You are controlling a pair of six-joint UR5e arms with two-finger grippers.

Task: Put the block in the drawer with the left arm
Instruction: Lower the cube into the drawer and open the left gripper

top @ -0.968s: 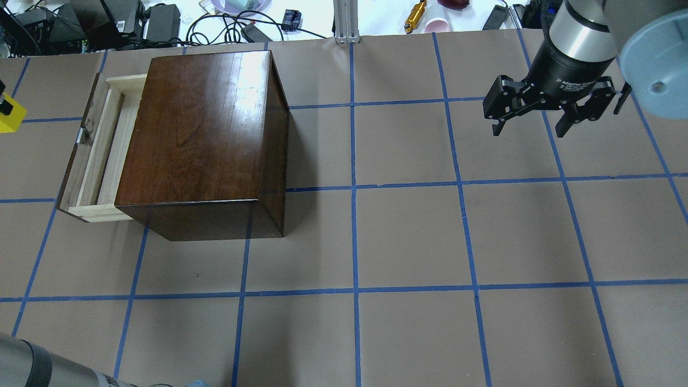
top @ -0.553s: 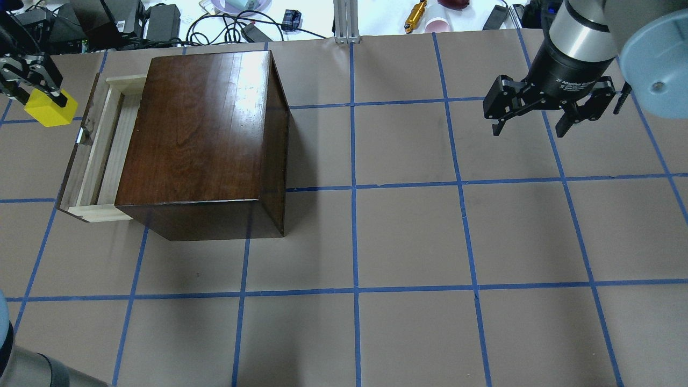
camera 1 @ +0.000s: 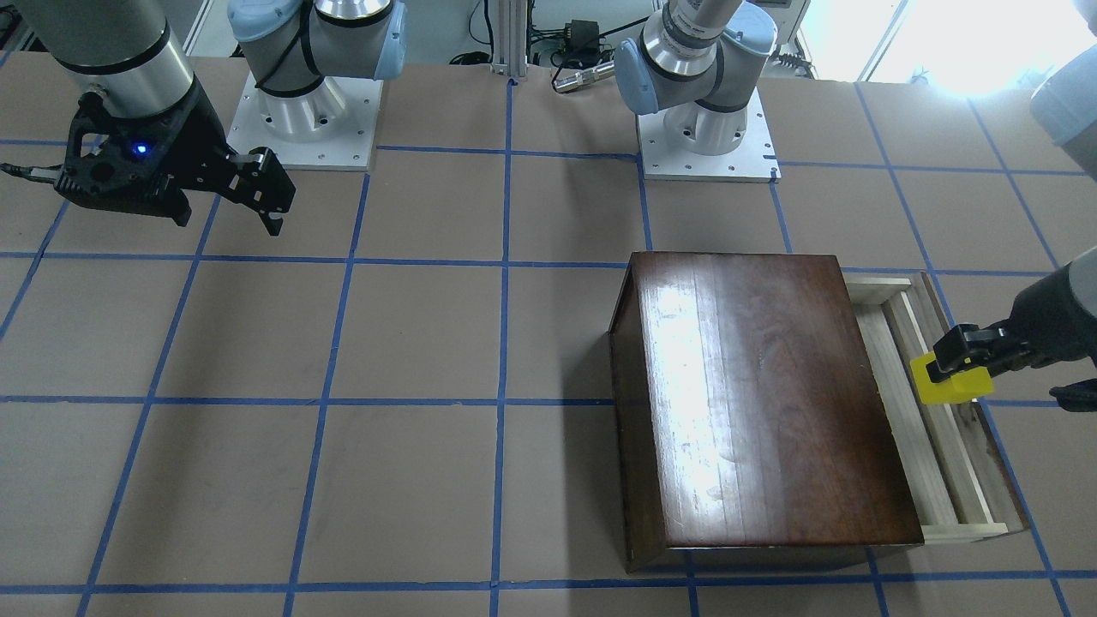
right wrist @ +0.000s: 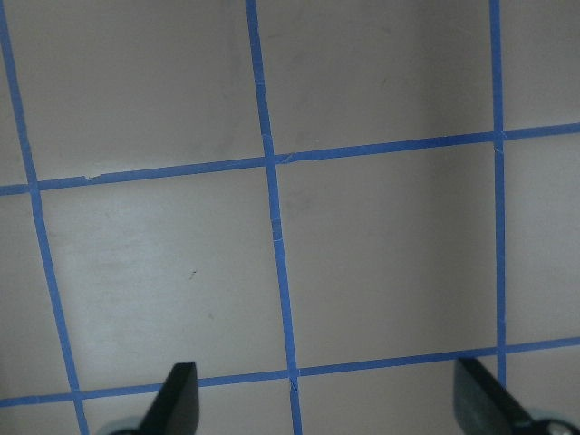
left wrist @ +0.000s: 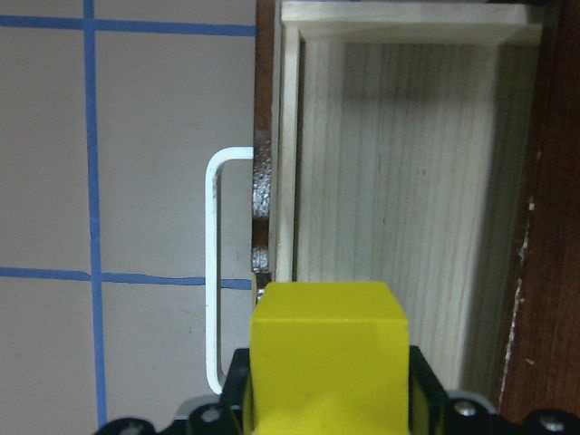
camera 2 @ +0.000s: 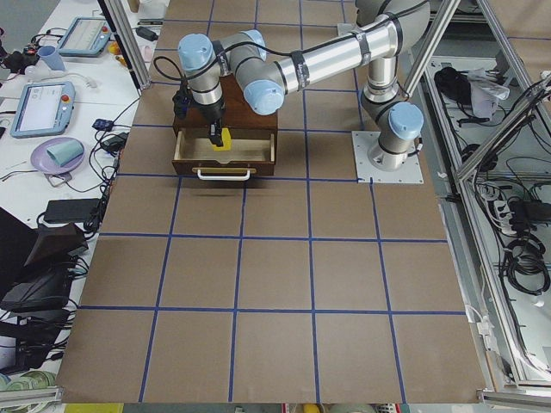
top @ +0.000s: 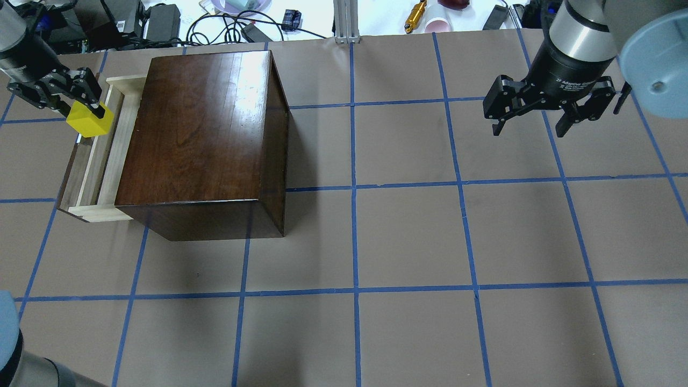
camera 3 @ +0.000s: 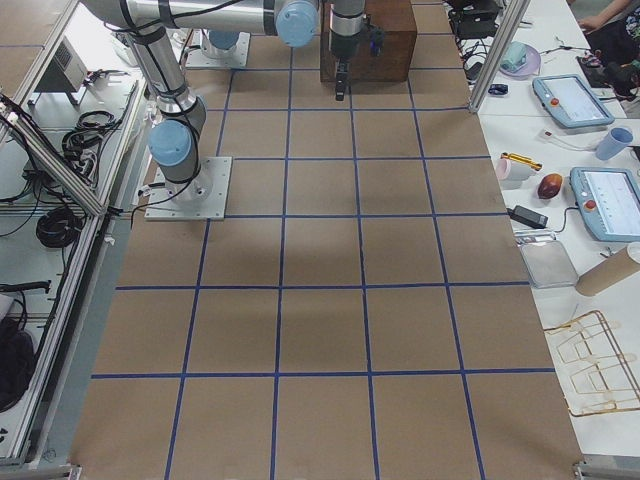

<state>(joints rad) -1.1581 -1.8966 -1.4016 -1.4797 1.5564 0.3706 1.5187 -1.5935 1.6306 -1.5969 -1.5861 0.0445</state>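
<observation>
The yellow block (top: 88,119) is held in my left gripper (top: 85,112), which is shut on it just above the open drawer (top: 102,161) of the dark-brown cabinet (top: 199,134). In the front view the block (camera 1: 950,381) hangs over the drawer's pale wood channel (camera 1: 930,446) beside the cabinet (camera 1: 763,394). In the left wrist view the block (left wrist: 328,358) fills the bottom centre, above the drawer's front wall and floor (left wrist: 399,181). My right gripper (top: 529,130) is open and empty, high over the table's far right; it also shows in the front view (camera 1: 227,221).
The drawer's white wire handle (left wrist: 213,272) sticks out to the outside of the front panel. Cables and power bricks (top: 226,21) lie beyond the table's far edge. The two arm bases (camera 1: 300,120) stand on the robot's side of the table.
My left gripper has carried the yellow block to the right, from the view's left edge to a spot over the open drawer. The right arm has not moved.
</observation>
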